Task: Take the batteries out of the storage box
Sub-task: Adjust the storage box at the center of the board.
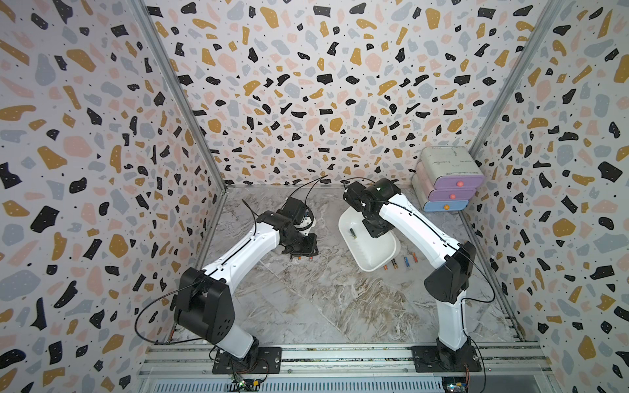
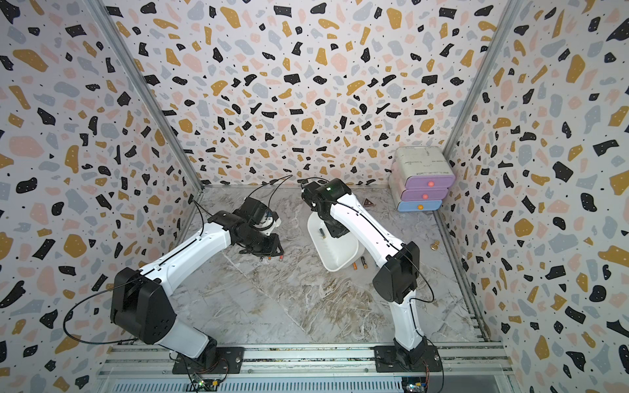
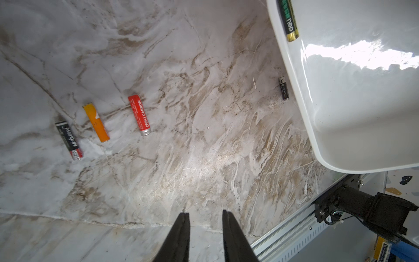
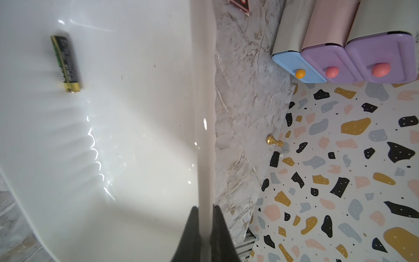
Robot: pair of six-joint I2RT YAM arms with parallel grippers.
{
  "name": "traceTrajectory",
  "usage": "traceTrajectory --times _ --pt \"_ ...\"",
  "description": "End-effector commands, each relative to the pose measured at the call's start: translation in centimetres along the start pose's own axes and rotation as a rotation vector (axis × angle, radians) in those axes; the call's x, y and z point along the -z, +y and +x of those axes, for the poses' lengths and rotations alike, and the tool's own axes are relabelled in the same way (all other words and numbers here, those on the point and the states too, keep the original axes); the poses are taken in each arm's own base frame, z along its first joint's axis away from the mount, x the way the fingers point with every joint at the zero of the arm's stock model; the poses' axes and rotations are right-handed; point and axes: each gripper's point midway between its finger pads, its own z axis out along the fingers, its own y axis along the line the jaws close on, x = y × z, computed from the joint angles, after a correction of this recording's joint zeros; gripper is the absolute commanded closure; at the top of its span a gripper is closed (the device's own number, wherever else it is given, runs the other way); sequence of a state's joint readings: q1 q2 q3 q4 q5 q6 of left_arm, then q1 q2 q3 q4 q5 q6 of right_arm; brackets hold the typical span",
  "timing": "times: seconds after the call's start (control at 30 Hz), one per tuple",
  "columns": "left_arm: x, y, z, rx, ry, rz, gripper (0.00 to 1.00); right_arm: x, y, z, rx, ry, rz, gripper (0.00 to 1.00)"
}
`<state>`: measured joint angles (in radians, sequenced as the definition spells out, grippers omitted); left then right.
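Note:
The white storage box [image 1: 371, 251] [image 2: 337, 255] is tipped up at the middle right of the table. My right gripper [image 4: 205, 207] is shut on its rim [image 4: 205, 113]. One black-and-gold battery [image 4: 65, 63] [image 1: 352, 232] lies inside the box. Near the box's front corner, several batteries [image 1: 394, 263] [image 2: 364, 262] lie on the table. My left gripper [image 3: 205, 213] hangs open and empty over the table to the left of the box. Close to it lie a red battery [image 3: 139, 115], an orange one [image 3: 96, 122] and a black one [image 3: 69, 140]. A small black battery [image 3: 284, 88] lies by the box wall [image 3: 340, 102].
A stacked purple-and-blue drawer unit [image 1: 446, 180] [image 4: 362, 56] stands in the back right corner. A small brass knob [image 2: 434, 245] [image 4: 274, 141] lies near the right wall. A red triangular piece [image 2: 368, 202] lies behind the box. Metal rails run along the table's front edge.

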<state>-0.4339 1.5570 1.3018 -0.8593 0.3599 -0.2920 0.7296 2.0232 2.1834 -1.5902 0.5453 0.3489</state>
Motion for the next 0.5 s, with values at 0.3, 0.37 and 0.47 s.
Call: traceTrajectory --times 0.3,0.37,0.47 --pt "1.6 -1.7 -1.5 0.003 -0.085 0.073 0.71 -1.9 9.6 2.0 -0.141 0.086 -0.445 1.0" --pt "1.5 -1.8 -1.6 0.005 -0.082 0.076 0.71 -2.1 11.6 1.6 -0.211 0.077 -0.54 1.0" --pt "1.4 -1.7 -1.4 0.011 -0.076 0.074 0.71 -2.4 13.1 1.2 -0.279 0.075 -0.606 1.0"
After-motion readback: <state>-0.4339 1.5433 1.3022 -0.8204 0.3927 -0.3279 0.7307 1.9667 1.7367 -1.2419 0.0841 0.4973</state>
